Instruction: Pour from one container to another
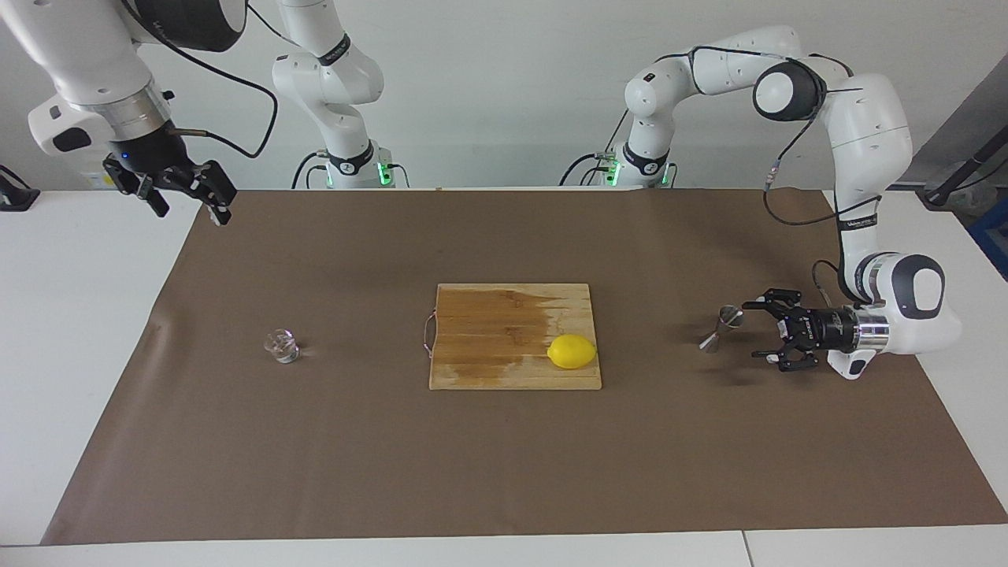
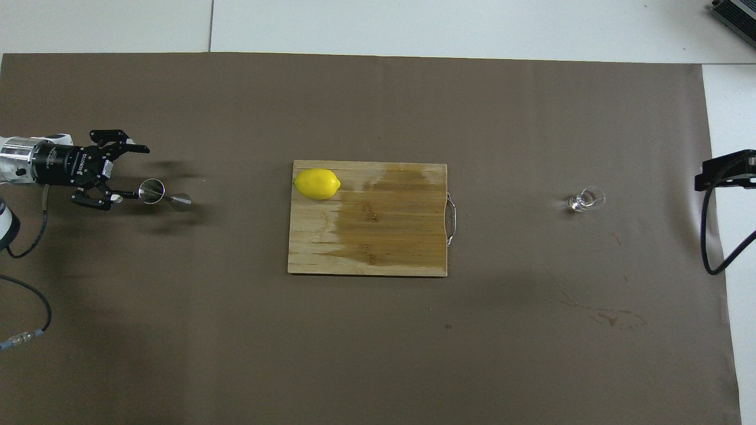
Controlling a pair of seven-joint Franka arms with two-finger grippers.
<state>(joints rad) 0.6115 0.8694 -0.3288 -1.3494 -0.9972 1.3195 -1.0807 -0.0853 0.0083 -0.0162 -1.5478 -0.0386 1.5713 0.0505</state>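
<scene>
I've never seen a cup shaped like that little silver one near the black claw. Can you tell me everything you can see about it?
It is a steel jigger, a small bar measure: two shiny silvery cones joined at a narrow waist, like an hourglass. It stands upright on the brown paper toward the left arm's end of the table, one open mouth up; what it holds cannot be seen. The left gripper, lying level with its fingers spread, sits right beside it, one fingertip seemingly close to the rim. Nothing visibly grips it.
</scene>
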